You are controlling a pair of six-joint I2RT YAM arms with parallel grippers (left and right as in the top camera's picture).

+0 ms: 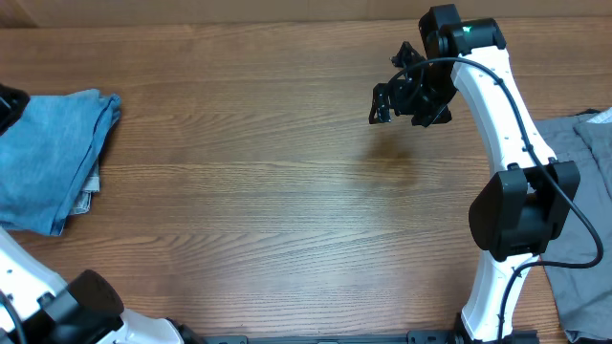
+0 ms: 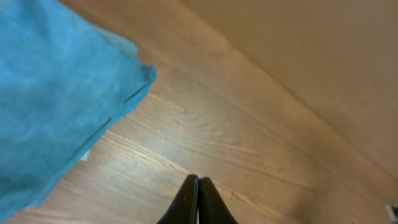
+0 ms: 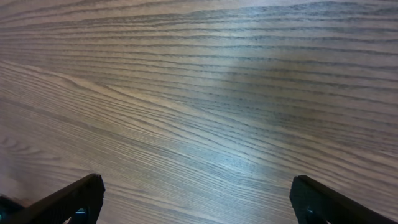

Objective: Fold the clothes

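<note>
- A wooden table (image 1: pixel 268 191) is shown from above, with a white robot arm at each side.
- The light-blue denim jeans (image 1: pixel 48 158) are laid in a folded bundle at the table's left edge. A paler layer shows at the bundle's lower right corner.
- Grey trousers (image 1: pixel 585 177) are spread at the right edge. They are partly hidden behind the right arm (image 1: pixel 507 143) and cut off by the border.
- The left gripper (image 2: pixel 198 202) is shown by its wrist camera with both dark fingers pressed together and nothing held between them. The tips are pointed at the wood, just beside a corner of the jeans.
- The right gripper (image 1: pixel 406 96) is held over the far right part of the table, apart from both garments.
- In the right wrist view, its fingers (image 3: pixel 74 198) are spread wide at the lower corners. Only wood grain is seen between them, and nothing is gripped.
- Part of the left arm (image 1: pixel 29 277) is seen in the lower left corner of the overhead view.
</note>
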